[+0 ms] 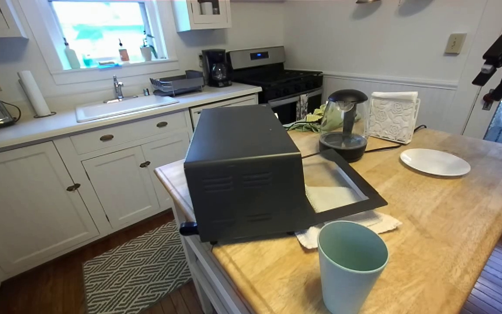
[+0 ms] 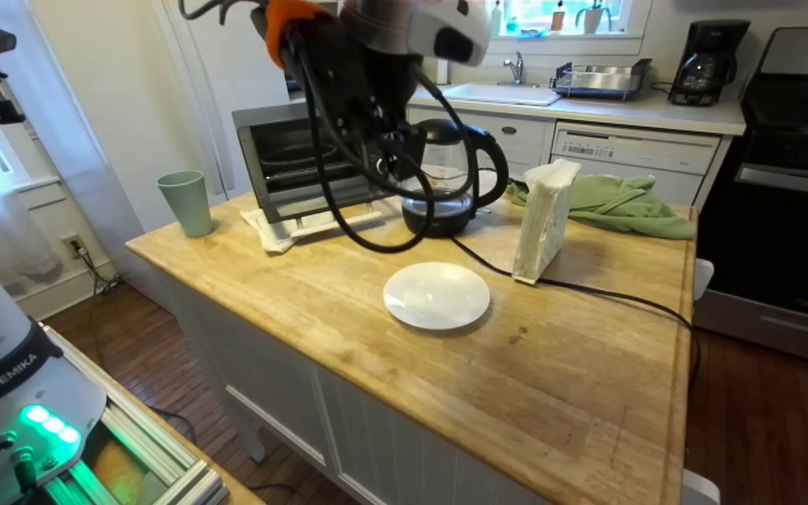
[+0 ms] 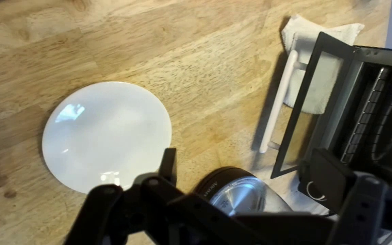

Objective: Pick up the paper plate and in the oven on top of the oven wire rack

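The round white plate (image 1: 435, 162) lies flat on the wooden table in both exterior views (image 2: 437, 296) and at the left in the wrist view (image 3: 107, 136). The black countertop oven (image 1: 242, 131) stands on the table with its glass door (image 1: 351, 174) dropped open; it also shows in an exterior view (image 2: 255, 165). Its wire rack (image 3: 362, 115) shows inside at the right of the wrist view. My gripper (image 3: 248, 168) is open and empty, its fingers wide apart. It is held above the table, apart from the plate. In an exterior view the gripper (image 1: 485, 90) shows at the upper right.
A glass kettle (image 1: 344, 131) stands between plate and oven, under the gripper in the wrist view (image 3: 237, 197). A napkin holder (image 2: 546, 221) stands beside the plate, with a black cord (image 2: 607, 293) running past. A teal cup (image 1: 351, 270) and a white cloth (image 2: 274, 235) are near the oven.
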Controlling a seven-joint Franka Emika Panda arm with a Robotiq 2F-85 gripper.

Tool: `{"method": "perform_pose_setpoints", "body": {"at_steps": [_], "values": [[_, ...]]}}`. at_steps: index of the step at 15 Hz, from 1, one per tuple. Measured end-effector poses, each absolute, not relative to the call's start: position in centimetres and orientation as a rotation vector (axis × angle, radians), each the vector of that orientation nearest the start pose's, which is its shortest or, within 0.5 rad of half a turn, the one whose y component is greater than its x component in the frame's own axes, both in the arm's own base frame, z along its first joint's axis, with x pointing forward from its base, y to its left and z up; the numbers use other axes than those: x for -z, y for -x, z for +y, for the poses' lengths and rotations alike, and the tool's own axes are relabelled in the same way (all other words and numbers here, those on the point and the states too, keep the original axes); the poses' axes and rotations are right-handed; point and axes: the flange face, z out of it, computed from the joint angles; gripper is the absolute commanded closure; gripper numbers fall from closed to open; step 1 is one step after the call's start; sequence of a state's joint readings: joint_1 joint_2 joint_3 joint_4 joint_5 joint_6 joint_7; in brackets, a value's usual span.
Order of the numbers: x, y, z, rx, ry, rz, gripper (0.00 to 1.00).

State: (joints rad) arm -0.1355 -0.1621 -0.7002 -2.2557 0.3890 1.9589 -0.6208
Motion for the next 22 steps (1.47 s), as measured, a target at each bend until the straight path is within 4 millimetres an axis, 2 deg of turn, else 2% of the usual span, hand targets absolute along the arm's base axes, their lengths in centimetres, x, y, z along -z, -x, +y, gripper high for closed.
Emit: {"method": "perform_pose_setpoints", "body": {"at_steps": [2, 4, 12, 15, 17, 22], "values": [[-39.0, -34.5, -35.8, 0.202, 2.623, 0.537, 0.00], [-38.1, -34.8, -36.0, 0.172, 2.630, 0.543, 0.00], [-38.6, -34.9, -35.8, 0.188, 2.631, 0.532, 0.00], [-37.8, -35.0, -36.1, 0.158, 2.631, 0.546, 0.00], [-36.5, -35.0, -37.3, 0.135, 2.616, 0.589, 0.00], [-32.1, -35.0, -42.6, 0.136, 2.593, 0.663, 0.00]]}}
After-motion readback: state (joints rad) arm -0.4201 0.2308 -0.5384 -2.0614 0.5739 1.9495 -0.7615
